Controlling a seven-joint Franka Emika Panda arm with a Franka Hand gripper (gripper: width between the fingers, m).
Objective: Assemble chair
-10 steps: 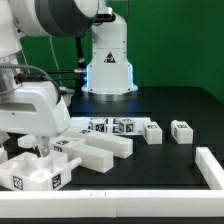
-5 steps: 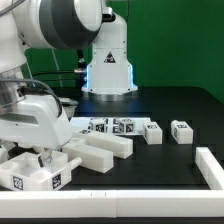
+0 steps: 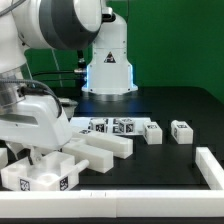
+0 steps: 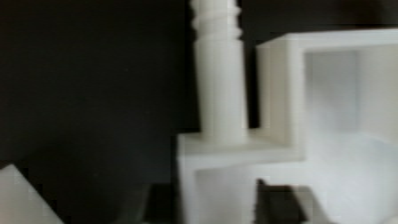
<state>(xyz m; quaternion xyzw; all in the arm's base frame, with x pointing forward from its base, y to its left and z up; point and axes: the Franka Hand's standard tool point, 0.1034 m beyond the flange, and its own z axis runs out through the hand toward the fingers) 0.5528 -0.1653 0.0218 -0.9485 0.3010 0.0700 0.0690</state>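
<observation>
My gripper [image 3: 44, 158] is down at the exterior view's lower left, on a white chair piece [image 3: 42, 180] with a square tag on each of two adjoining side faces. In the wrist view the gripper [image 4: 222, 196] has a dark finger by a white block [image 4: 222, 165] of that piece, and it is still closing. A slim white peg-like bar [image 4: 214, 60] runs up from the block, and a white frame part [image 4: 331, 90] lies beside it. A long white bar [image 3: 104, 146] lies just to the exterior view's right of the gripper.
Small tagged white blocks lie in a row mid-table [image 3: 112, 126], [image 3: 152, 132], [image 3: 181, 130]. Low white border rails run along the front [image 3: 110, 206] and the exterior view's right [image 3: 212, 168]. The arm's base [image 3: 108, 65] stands at the back.
The jaws have gone from wide open to about a third open at the tagged piece, and are still closing. That piece has shifted slightly toward the exterior view's right. The arm has hardly moved.
</observation>
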